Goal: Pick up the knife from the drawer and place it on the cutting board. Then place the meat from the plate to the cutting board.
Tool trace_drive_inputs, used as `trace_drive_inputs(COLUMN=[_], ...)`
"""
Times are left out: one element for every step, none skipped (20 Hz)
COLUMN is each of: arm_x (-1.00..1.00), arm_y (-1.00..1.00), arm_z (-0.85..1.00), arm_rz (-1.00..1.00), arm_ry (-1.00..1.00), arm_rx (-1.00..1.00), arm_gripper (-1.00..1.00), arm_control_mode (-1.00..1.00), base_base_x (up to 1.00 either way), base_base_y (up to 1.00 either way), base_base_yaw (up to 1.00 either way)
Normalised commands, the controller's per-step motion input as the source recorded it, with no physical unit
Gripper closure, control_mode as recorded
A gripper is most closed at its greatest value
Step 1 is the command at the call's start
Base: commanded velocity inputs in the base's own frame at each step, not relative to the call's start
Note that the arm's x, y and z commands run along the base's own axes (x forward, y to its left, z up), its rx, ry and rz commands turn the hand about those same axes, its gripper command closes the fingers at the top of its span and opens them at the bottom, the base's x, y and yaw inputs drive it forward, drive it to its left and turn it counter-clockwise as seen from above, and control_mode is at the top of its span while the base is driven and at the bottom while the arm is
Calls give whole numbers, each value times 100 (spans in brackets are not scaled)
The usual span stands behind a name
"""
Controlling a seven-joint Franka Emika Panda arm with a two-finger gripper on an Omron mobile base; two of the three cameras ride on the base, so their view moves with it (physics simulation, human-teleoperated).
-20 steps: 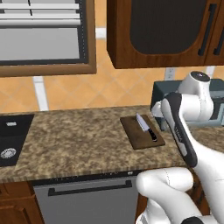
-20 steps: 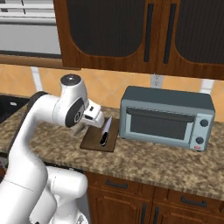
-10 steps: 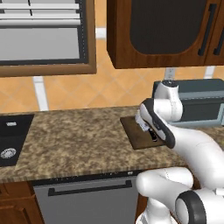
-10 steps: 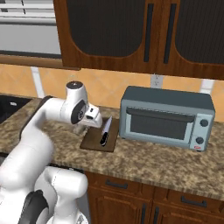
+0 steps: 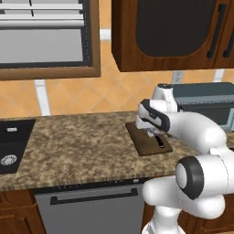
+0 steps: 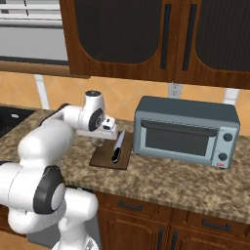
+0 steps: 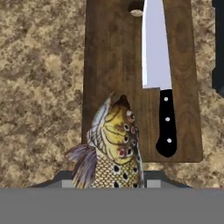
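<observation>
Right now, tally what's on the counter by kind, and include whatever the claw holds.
Boards: 1, board
Knives: 1, knife on the board
Fish: 1, fish in the claw, over the board
Ovens: 1, toaster oven
Total: 4

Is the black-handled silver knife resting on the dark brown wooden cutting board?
Touching. In the hand view the knife lies flat on the cutting board, handle within its edges.

Dark brown wood-grain cutting board (image 7: 113, 57), matt. Knife (image 7: 158, 70) with smooth pale metal blade and glossy black riveted handle. Speckled, scaly fish (image 7: 114, 148), slight sheen, at six o'clock. Rough mottled granite counter (image 7: 39, 87). Brushed grey metal toaster oven (image 6: 185, 131).
</observation>
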Motion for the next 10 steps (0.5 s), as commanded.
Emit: trace_drive_inputs(arm_x=[40, 28, 20, 19, 24, 30, 36, 40, 39, 34], arm_y=[0, 0, 0, 0, 0, 0, 0, 0, 0, 0], arm_z=[-1, -18, -34, -44, -49, -52, -54, -55, -53, -50], arm_rz=[9, 9, 10, 10, 10, 10, 10, 11, 11, 11], arm_ry=[18, 21, 20, 19, 18, 16, 14, 11, 10, 8], arm_rx=[0, 0, 0, 0, 0, 0, 0, 0, 0, 0], arm_gripper=[100, 100, 100, 100, 100, 100, 100, 100, 100, 100], arm_control_mode=[-100, -100, -100, -100, -100, -100, -100, -100, -100, -100], base_base_x=[0, 0, 0, 0, 0, 0, 0, 0, 0, 0], base_base_y=[0, 0, 0, 0, 0, 0, 0, 0, 0, 0], base_base_yaw=[0, 0, 0, 0, 0, 0, 0, 0, 0, 0])
